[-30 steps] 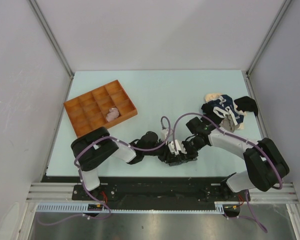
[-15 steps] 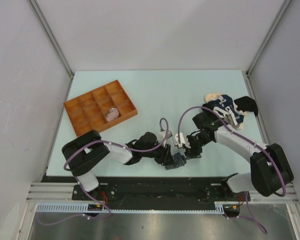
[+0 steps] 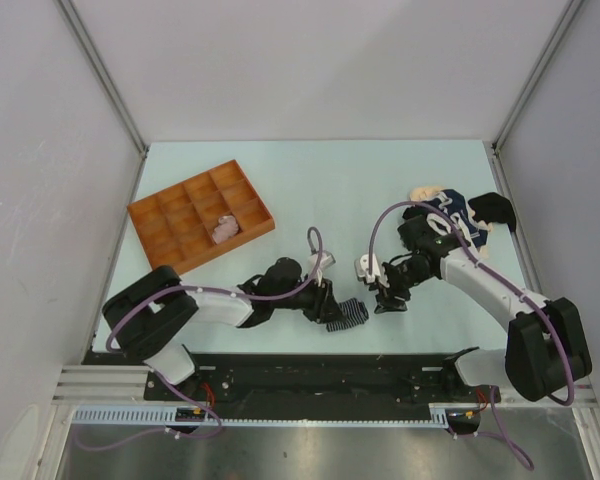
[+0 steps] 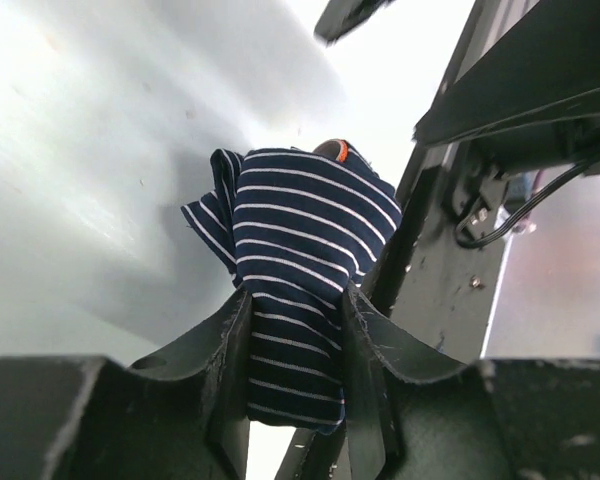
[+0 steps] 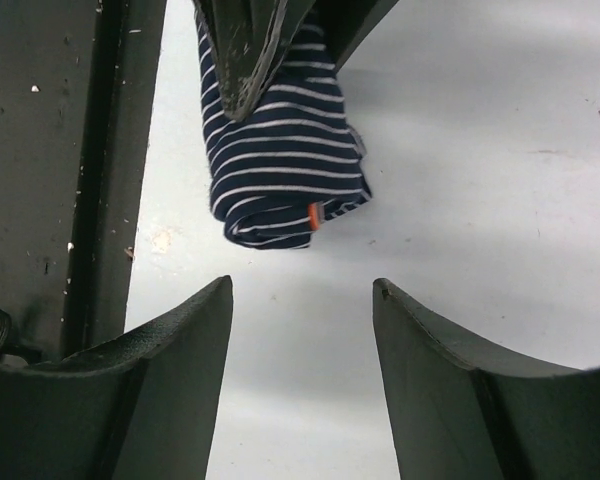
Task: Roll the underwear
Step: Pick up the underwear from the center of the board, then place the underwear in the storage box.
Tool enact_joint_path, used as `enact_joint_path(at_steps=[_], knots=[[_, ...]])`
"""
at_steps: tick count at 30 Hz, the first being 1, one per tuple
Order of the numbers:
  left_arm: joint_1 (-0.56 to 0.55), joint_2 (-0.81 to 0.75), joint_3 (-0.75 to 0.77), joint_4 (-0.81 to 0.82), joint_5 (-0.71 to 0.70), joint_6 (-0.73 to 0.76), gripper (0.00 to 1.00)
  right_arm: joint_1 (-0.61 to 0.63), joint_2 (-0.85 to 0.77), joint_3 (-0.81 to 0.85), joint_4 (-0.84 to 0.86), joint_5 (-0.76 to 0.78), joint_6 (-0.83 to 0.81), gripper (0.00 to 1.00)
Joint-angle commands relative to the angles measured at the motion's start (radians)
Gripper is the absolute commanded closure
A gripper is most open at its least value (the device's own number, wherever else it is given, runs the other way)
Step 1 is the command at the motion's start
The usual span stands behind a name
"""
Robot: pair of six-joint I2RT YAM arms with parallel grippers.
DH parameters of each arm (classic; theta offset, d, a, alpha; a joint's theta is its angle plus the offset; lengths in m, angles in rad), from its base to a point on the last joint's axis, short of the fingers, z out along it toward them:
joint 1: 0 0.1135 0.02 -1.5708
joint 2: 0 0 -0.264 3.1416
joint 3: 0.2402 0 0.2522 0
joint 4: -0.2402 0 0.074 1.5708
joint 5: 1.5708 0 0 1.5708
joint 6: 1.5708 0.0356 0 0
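Left gripper [image 4: 292,300] clamped on rolled navy striped underwear [image 4: 300,220], at near edge of table [image 3: 310,180], centre. Right gripper [image 5: 300,300] jaws wide apart, empty, just beside roll. Heap of other underwear [image 3: 445,215] far right; pink piece [image 3: 223,228] in orange tray [image 3: 180,215].

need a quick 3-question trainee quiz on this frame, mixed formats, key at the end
1. True or false: the right arm's fingers are clamped on the striped underwear.
2. What lies in the orange tray? A) one pale pink roll B) two black rolls C) nothing
3. Fill in: the heap of underwear lies on the robot's ___ side of the table.

Key: 1 false, the left arm's fingers hold it and the right ones stand open. 2 A. 3 right.
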Motion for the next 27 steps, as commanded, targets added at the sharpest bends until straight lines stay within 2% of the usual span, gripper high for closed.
enact_joint_path(at_steps=[1,6,11,17,21,27], knots=[[0.033,-0.093,-0.011,0.009,0.006,-0.005,1.0,-0.019,-0.037,0.042,-0.022,-0.056,0.005,0.37],[0.067,-0.133,-0.014,-0.024,0.003,0.015,1.0,-0.06,-0.053,0.058,-0.013,-0.072,0.042,0.38],[0.163,-0.234,-0.012,-0.106,-0.005,0.038,1.0,-0.14,-0.081,0.089,0.009,-0.096,0.113,0.38],[0.364,-0.4,0.041,-0.294,-0.048,0.104,1.0,-0.206,-0.11,0.089,-0.013,-0.139,0.11,0.38],[0.549,-0.472,0.086,-0.42,-0.086,0.152,1.0,-0.22,-0.121,0.089,-0.03,-0.156,0.099,0.38],[0.74,-0.492,0.219,-0.641,-0.186,0.293,1.0,-0.237,-0.112,0.089,-0.079,-0.187,0.059,0.38]])
